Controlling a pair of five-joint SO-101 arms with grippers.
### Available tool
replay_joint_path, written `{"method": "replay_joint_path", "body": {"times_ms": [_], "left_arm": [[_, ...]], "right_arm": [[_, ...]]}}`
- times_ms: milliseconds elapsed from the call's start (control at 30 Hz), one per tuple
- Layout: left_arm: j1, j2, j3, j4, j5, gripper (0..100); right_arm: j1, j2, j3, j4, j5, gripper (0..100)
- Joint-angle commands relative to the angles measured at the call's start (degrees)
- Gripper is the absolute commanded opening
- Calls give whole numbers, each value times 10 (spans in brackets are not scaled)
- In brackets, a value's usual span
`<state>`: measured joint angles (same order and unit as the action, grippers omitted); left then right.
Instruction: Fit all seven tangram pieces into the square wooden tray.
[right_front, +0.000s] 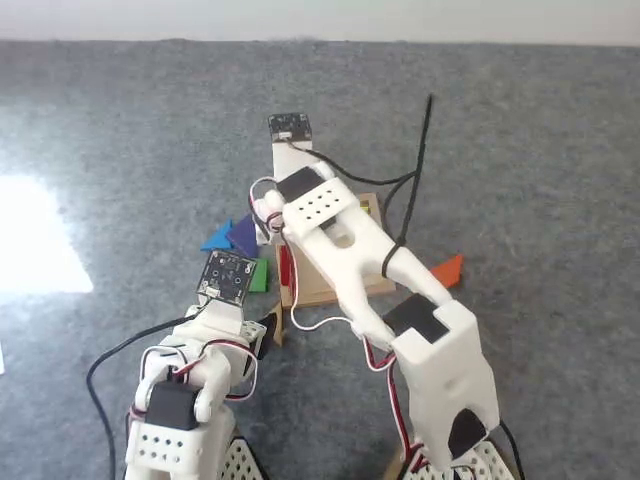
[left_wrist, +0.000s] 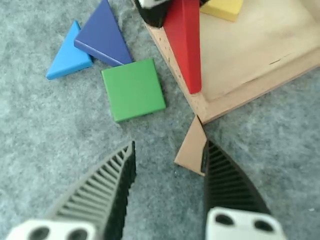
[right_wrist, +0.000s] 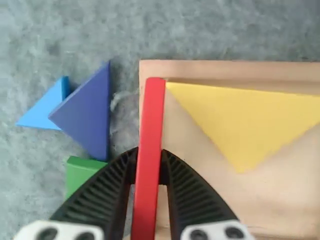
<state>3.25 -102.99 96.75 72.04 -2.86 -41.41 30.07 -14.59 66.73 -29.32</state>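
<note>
The right gripper is clamping the red piece upright on its edge, against the wooden tray's rim. The yellow triangle is lying flat inside, leaving much of the tray floor bare. The left gripper is hanging with its jaws part open over the tan piece, which is touching the tray's corner. The green square, dark blue triangle and light blue triangle are crowding the tray's left side at the centre of the high view. The orange piece is sitting to the tray's right.

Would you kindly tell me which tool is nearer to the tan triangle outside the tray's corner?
Left. The left tool is open just beside the tan triangle; the right tool is farther off at the tray's edge, shut on the red piece.
</note>
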Motion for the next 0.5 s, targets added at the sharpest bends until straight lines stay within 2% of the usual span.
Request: {"method": "replay_joint_path", "body": {"times_ms": [0, 133, 367, 467], "left_arm": [[3, -12, -3, 3, -7, 207], [2, -12, -3, 3, -7, 207], [2, -12, -3, 3, -8, 207], [2, -12, -3, 3, -8, 207]], "right_arm": [[-5, 2, -30, -22, -16, 16], [-5, 17, -30, -26, -14, 78], [14, 36, -27, 0, -14, 258], [21, 37, -27, 0, -13, 284]]}}
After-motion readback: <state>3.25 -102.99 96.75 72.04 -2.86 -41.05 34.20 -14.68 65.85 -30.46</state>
